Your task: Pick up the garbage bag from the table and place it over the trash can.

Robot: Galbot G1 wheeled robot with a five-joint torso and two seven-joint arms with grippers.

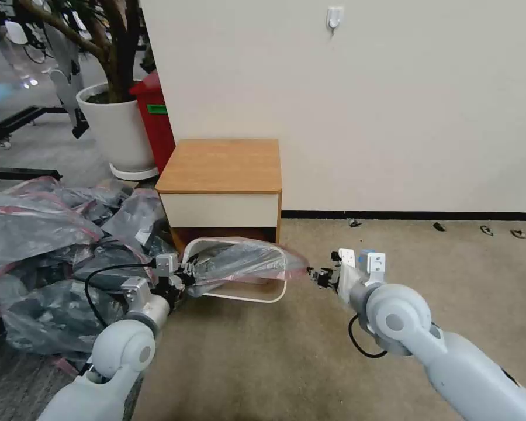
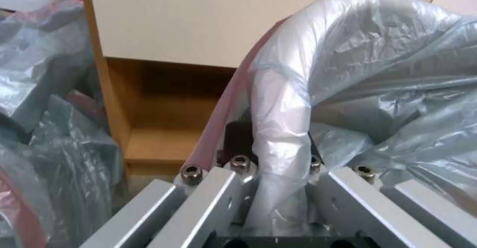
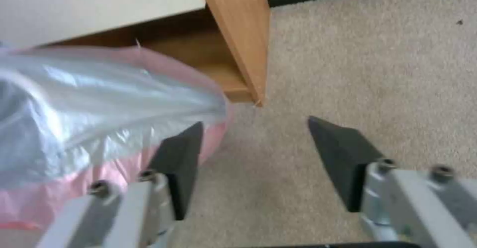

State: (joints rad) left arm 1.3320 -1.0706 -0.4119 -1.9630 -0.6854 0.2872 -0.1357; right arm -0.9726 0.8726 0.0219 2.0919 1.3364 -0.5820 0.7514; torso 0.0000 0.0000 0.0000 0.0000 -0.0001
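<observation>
Head view: thin translucent grey plastic garbage bag with pink rim (image 1: 239, 260) lies stretched across small cream rectangular trash can (image 1: 245, 297).
Left gripper (image 1: 184, 278): clamped on bag.
Right gripper (image 3: 253, 147): jaws apart, beside rim.
Remaining: seating rim around can.

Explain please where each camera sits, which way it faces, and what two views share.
Head view: on the head, facing forward and down at the table, trash can, both arms.
Left wrist view: behind the left gripper, shut on the garbage bag.
Right wrist view: behind the right gripper, fingers open beside the bag's pink rim.
All share bag and table.
</observation>
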